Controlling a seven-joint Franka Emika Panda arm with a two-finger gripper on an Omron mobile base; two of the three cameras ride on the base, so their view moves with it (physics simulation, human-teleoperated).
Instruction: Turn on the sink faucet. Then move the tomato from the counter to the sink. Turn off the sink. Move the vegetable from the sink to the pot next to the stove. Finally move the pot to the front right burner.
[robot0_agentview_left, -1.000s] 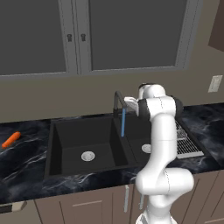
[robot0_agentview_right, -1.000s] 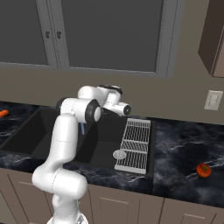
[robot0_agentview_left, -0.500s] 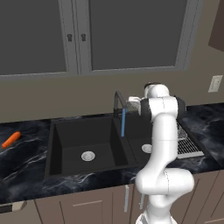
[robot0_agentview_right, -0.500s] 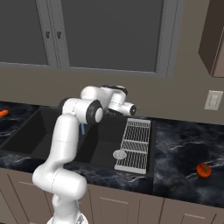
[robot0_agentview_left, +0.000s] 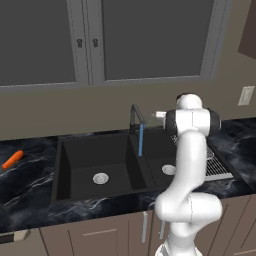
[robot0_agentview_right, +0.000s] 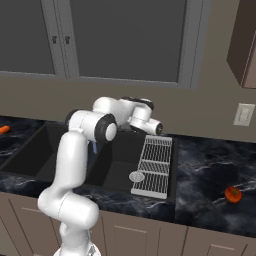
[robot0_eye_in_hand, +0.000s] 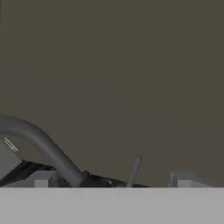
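Observation:
The thin dark sink faucet (robot0_agentview_left: 134, 113) stands behind the black double sink (robot0_agentview_left: 75, 150), and a blue stream of water (robot0_agentview_left: 141, 140) falls from its spout. My gripper (robot0_agentview_right: 157, 128) hovers just right of the faucet, open and holding nothing. In the hand view its fingertips (robot0_eye_in_hand: 41, 179) flank the faucet's base, with the curved spout (robot0_eye_in_hand: 43, 144) and the thin lever (robot0_eye_in_hand: 134, 169) close ahead. The red-orange tomato (robot0_agentview_right: 232, 194) lies on the black marble counter (robot0_agentview_right: 210, 175), far right of the sink. The pot and the stove are out of view.
A wire drying rack (robot0_agentview_right: 154, 165) lies over the sink's right side. An orange carrot (robot0_agentview_left: 12, 159) rests on the counter left of the sink. Grey cabinets and a wall rise behind, with a wall outlet (robot0_agentview_right: 243, 114) at the right.
The jaws have opened wide, and the hand has drawn slightly to the right, away from the faucet. Water runs throughout.

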